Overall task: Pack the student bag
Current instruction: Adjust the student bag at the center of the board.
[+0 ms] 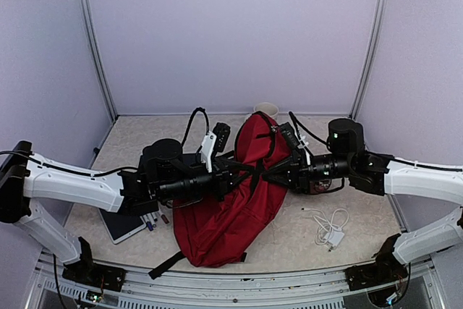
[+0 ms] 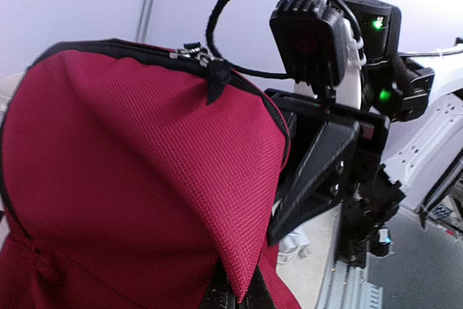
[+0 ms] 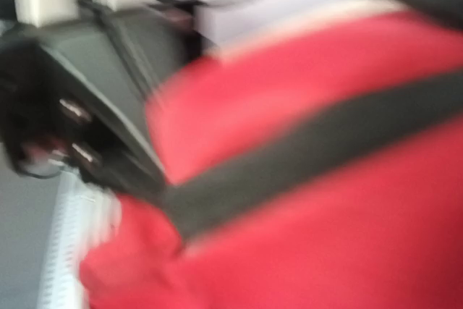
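Red fabric student bag, long axis 1 to 7 o'clock: my left pincer clamps it from 9 o'clock; right pincer meets it from 3 o'clock, grip too blurred to tell.

Bag fills mid tabletop, pulled up high btwn both arms, so no way across centre. L near side blocked: tablet + pens. R of bag, white cable lies loose, w/ bare strip btwn it & bag. Cup just behind bag top. Back corners open. Strap trails to near edge.
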### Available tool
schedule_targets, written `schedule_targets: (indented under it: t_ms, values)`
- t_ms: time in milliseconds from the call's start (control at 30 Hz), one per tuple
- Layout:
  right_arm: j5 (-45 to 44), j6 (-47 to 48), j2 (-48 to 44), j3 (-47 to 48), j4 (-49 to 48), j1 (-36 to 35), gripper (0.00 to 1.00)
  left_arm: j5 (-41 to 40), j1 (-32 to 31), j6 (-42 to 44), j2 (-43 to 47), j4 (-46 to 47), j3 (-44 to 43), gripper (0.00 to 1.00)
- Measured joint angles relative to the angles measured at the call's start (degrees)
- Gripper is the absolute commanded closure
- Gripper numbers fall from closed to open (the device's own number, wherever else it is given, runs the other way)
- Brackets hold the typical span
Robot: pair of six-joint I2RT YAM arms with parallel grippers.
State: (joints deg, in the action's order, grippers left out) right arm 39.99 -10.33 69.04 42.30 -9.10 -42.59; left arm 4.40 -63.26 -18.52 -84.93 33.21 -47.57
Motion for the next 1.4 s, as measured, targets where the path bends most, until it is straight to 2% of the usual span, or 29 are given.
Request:
schedule_targets:
  t_ms: [133, 300, 467, 567, 700, 800, 867, 900, 933, 1033, 1067, 1100, 1133, 1200, 1233, 1267, 1333, 1400]
  values:
    - [-3.32, 0.33, -2.97, -1.18, 5.57, 5.18, 0.42, -7.02, -1.11, 4.70, 1.18, -4.37, 0.33, 1.00]
    - [-2.82, -1.44, -10.38, -6.29, 10.51, 10.12, 0.22, -12.90, -6.27, 8.35, -1.07, -8.41, 0.26, 1.00]
    - [-1.68, -4.76, -11.82, -4.98, 15.89, 15.80, 0.15, -14.73, -9.55, 8.98, -3.48, -10.40, 0.68, 1.00]
    - [-3.61, -7.13, -6.32, 2.62, 19.04, 17.31, 0.09, -15.89, -10.54, 8.96, -4.24, -10.95, 0.98, 1.00]
    - [-8.35, -8.44, 4.96, 15.02, 22.38, 17.49, 0.09, -16.92, -11.26, 8.59, -4.87, -10.95, 1.79, 1.00]
    - [-10.95, -8.92, 10.03, 16.09, 23.85, 16.57, 0.09, -17.11, -11.41, 8.48, -5.29, -10.91, 2.14, 1.00]
    - [-10.82, -9.35, 11.85, 15.15, 24.41, 15.45, 0.13, -17.11, -11.41, 8.46, -5.57, -10.88, 2.16, 1.00]
    - [-10.62, -9.49, 12.50, 15.06, 24.81, 14.58, 0.20, -17.09, -11.41, 8.48, -5.62, -10.86, 2.16, 1.00]
    - [-10.43, -9.55, 13.11, 15.08, 24.81, 13.62, 0.35, -17.07, -11.41, 8.48, -5.68, -10.84, 2.16, 1.00]
    - [-9.84, -9.03, 14.60, 15.19, 24.68, 11.37, 0.90, -16.74, -11.41, 8.50, -6.03, -10.71, 2.16, 1.00]
    - [-9.62, -9.05, 15.04, 15.19, 24.79, 10.82, 1.00, -16.61, -11.41, 8.50, -6.12, -10.71, 2.16, 1.00]
    - [-9.27, -9.01, 15.30, 15.19, 24.94, 10.56, 1.00, -16.44, -11.41, 8.52, -6.14, -10.71, 2.16, 1.00]
    - [-8.83, -8.81, 15.34, 15.19, 25.11, 10.49, 1.00, -16.22, -11.41, 8.55, -6.14, -10.67, 2.16, 0.89]
    - [-6.95, -8.31, 14.93, 15.17, 24.83, 10.49, 1.00, -14.91, -11.41, 8.81, -6.01, -10.54, 2.23, 0.43]
    - [-5.57, -7.61, 14.40, 15.13, 24.26, 10.49, 1.00, -13.79, -11.41, 9.20, -5.70, -10.58, 2.45, 0.28]
    - [-3.17, -6.69, 13.38, 15.04, 23.28, 10.49, 1.00, -12.44, -11.43, 9.53, -5.14, -10.75, 2.73, 0.18]
    - [1.64, -4.70, 10.82, 14.69, 21.09, 10.54, 1.00, -10.23, -11.45, 10.58, -2.69, -11.61, 3.50, 0.06]
    - [8.92, -1.99, 7.26, 14.62, 18.56, 10.49, 1.00, -8.85, -11.45, 12.13, 1.99, -13.18, 4.04, 0.01]
